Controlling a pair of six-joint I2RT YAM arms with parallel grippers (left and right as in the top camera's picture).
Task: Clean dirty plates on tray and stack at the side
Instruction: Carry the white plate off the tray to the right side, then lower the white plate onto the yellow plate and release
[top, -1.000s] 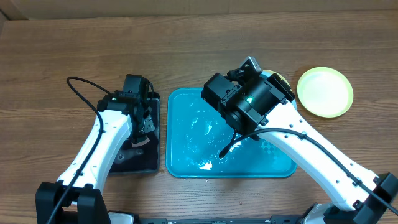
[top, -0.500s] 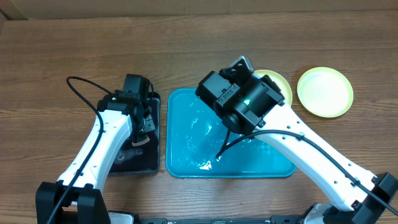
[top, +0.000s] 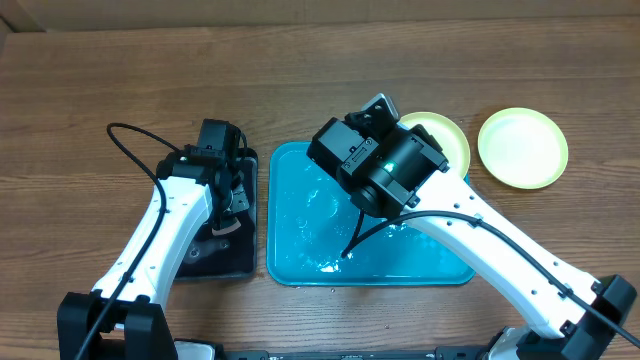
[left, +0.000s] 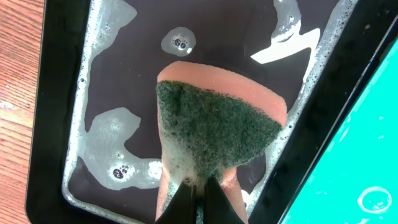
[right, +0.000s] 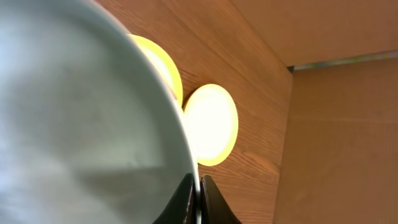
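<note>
Right gripper (right: 199, 198) is clamped tight on the rim of a light blue round plate (right: 74, 124). Its two black fingers pinch the edge, one on each side. The plate fills the space to the left of the fingers in the right wrist view, and its face looks pale and smooth. Just past the fingertips sit two yellow-green round plates with white middles, a near one (right: 163, 65) and a far one (right: 211, 124). They lie flat, the far one on the brown wooden table (top: 120, 70) and the near one partly over a tray corner, side by side and not stacked. From overhead there is a thin gap between the near one (top: 440, 140) and the far one (top: 522, 148). A big turquoise-blue plastic tray (top: 300, 230) with round corners lies under the right arm, behind the fingers, and it looks wet and shiny. Only the near yellow-green plate shows on it, at its far right corner. Left gripper (left: 198, 194) is squeezed shut on an orange sponge with a dark green scrubby side (left: 217, 124). The sponge sticks out ahead of the fingers, green side facing the camera, with white bubbles on it near the fingers. Under it is a small black rectangular tray (left: 62, 93) with puddles of white soapy foam (left: 115, 124). The turquoise tray (left: 360, 155) lies just to the right of this gripper, right beside the black tray.
</note>
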